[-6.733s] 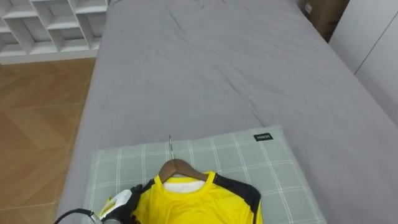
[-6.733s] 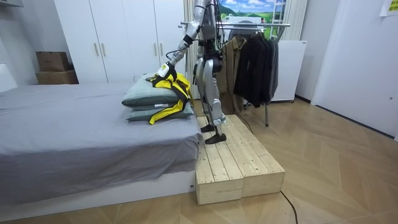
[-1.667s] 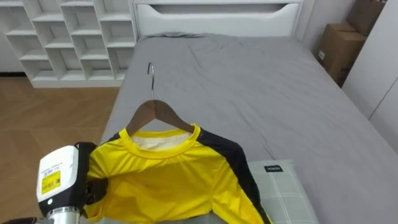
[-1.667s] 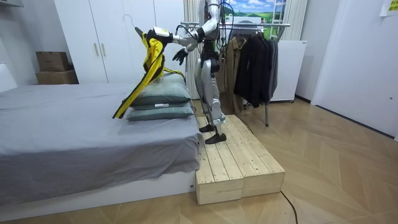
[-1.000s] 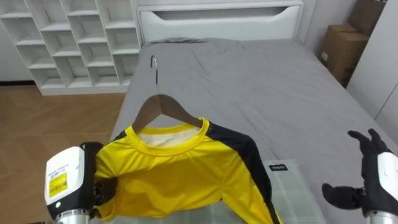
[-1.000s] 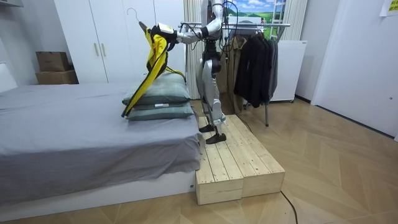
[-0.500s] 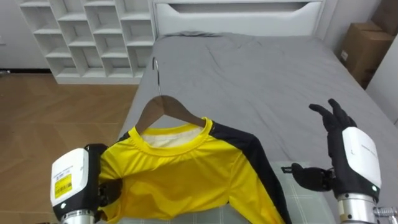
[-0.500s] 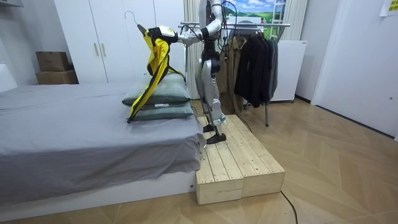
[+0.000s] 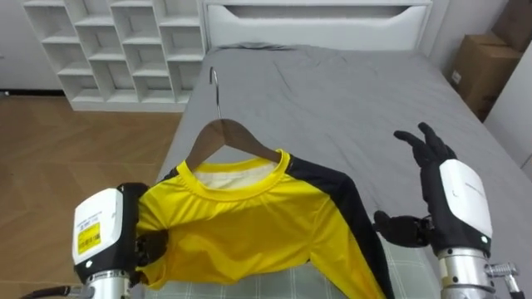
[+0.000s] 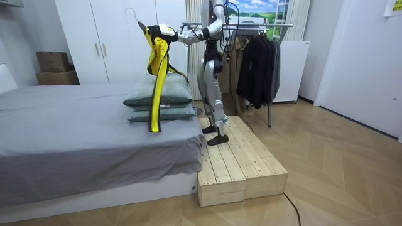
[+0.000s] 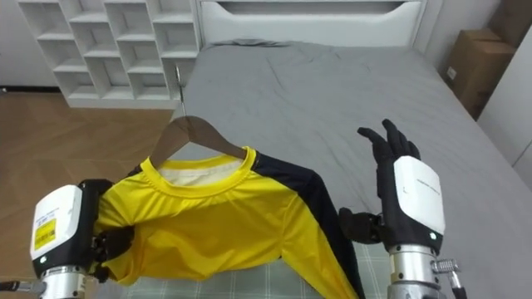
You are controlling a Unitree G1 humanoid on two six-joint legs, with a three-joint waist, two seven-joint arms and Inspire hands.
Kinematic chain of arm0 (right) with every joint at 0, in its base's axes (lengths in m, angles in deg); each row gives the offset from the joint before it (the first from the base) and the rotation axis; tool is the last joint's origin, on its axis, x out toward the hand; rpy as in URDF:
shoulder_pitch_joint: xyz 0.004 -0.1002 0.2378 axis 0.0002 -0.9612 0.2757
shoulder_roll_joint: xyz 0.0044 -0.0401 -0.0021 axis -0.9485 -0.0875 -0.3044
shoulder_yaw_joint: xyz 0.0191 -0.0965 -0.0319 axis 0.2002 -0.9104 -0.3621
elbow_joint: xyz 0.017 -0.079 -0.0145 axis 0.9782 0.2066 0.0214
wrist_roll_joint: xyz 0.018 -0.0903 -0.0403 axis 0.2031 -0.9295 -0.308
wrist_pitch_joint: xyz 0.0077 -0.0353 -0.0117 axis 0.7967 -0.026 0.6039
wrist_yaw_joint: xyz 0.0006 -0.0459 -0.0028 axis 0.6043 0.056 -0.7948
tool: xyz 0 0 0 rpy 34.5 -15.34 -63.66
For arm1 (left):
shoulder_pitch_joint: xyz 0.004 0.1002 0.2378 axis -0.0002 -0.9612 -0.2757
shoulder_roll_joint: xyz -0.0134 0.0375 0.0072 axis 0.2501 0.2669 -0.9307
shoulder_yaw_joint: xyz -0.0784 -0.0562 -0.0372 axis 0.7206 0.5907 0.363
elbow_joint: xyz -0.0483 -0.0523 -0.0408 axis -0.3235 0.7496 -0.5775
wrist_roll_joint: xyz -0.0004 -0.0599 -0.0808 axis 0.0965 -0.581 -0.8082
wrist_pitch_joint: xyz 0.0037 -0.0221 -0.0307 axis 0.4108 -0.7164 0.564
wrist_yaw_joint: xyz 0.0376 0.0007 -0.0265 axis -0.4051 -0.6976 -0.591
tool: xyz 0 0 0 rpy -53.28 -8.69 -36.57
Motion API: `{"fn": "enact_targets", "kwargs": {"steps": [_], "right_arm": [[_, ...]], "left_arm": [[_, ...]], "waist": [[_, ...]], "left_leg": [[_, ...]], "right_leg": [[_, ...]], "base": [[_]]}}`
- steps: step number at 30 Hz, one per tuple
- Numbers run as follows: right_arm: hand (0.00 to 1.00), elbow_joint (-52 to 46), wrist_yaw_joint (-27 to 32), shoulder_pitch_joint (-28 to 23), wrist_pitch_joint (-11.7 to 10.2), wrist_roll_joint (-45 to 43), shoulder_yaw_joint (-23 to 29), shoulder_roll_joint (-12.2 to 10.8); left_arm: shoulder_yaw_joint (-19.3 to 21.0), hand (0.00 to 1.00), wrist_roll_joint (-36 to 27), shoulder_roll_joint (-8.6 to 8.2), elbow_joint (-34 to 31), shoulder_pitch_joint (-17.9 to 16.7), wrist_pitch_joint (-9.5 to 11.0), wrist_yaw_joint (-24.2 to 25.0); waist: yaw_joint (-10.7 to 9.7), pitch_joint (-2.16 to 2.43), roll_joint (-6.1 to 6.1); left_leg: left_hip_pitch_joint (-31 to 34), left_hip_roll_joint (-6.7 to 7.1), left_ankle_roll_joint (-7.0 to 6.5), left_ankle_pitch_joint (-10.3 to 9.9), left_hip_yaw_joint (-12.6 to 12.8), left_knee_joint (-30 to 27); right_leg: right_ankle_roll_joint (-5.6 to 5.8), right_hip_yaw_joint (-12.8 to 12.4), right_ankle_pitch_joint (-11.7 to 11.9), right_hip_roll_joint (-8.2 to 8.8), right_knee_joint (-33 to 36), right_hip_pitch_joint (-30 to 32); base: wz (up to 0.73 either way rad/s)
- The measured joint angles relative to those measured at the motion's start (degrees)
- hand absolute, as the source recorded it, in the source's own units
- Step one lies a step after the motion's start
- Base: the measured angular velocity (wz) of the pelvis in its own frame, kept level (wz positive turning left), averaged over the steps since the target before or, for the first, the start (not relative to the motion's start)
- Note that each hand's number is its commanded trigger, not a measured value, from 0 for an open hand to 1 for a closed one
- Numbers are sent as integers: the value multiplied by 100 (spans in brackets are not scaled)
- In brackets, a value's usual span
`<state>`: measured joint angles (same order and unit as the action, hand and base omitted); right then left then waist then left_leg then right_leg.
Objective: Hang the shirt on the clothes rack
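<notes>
A yellow shirt (image 9: 249, 224) with black sleeves hangs on a wooden hanger (image 9: 229, 135) whose metal hook (image 9: 216, 83) points up. My left hand (image 9: 108, 237) at the lower left is shut on the shirt's shoulder, where the hanger's end lies under the cloth. My right hand (image 9: 449, 199) is raised at the right with straight, spread fingers, apart from the shirt and holding nothing. In the room view I stand on a wooden platform (image 10: 239, 163) beside the bed, and the shirt (image 10: 157, 69) hangs straight down from my raised left hand (image 10: 164, 30) over the pillows.
A grey bed (image 9: 332, 91) stretches ahead, with green checked pillows (image 10: 166, 100) at its near end. White cube shelves (image 9: 116, 50) stand at the far left, a cardboard box (image 9: 486, 62) at the right. A clothes rack (image 10: 257, 56) with dark garments stands behind me.
The shirt was lifted off the pillow and held high. My open right hand came up at the right, and the shirt's tail swung down to hang straight.
</notes>
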<state>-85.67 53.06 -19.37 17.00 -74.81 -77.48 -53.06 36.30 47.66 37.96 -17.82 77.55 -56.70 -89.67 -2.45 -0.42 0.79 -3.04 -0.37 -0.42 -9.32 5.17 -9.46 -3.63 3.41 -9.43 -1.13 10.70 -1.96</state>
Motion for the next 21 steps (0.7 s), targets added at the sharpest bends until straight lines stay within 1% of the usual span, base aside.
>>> {"fn": "enact_targets", "kwargs": {"steps": [4,6,8,9,11,16,18,21], "right_arm": [[0,1,-388,144,-9,-228,-155,5],[0,1,-571,214,-8,-241,-169,6],[0,1,-801,326,-10,-241,-260,15],[0,1,-863,348,-14,-242,-278,14],[0,1,-1100,457,-23,-312,-320,15],[0,-5,-1437,718,-64,-434,-472,67],[0,-49,-1524,730,-109,-435,-491,94],[0,-240,-1644,730,-113,-432,-523,181]], "left_arm": [[-29,100,13,15,-2,45,91,5],[-83,100,60,15,-3,73,91,17],[-119,100,146,15,-88,103,100,94],[-120,100,188,14,-134,107,103,146],[-121,100,322,13,-245,115,135,248],[-121,100,359,15,-494,117,152,293],[-122,100,410,15,-616,117,158,301],[-158,100,478,28,-814,117,166,315]], "waist": [[-11,-10,16],[20,-20,31],[87,-49,80],[101,-56,95],[143,-52,130],[152,-43,144],[157,-40,148],[165,-40,148]], "left_leg": [[31,0,0,0,-65,-1],[34,-1,0,0,-64,-2],[43,-5,0,0,-68,-4],[48,-6,0,0,-73,-4],[68,-1,0,0,-84,-13],[90,19,0,0,-125,-26],[91,19,0,0,-137,-25],[87,12,0,0,-156,-21]], "right_leg": [[0,52,0,-1,-5,-3],[0,75,0,0,-6,-2],[0,129,0,3,-6,-1],[-1,129,0,4,-8,-2],[-1,131,-1,7,-13,5],[0,151,0,10,-17,1],[0,154,0,10,-16,-1],[0,154,0,12,-15,-4]], "base": [[6],[6],[2],[8],[5],[4],[0],[0]]}}
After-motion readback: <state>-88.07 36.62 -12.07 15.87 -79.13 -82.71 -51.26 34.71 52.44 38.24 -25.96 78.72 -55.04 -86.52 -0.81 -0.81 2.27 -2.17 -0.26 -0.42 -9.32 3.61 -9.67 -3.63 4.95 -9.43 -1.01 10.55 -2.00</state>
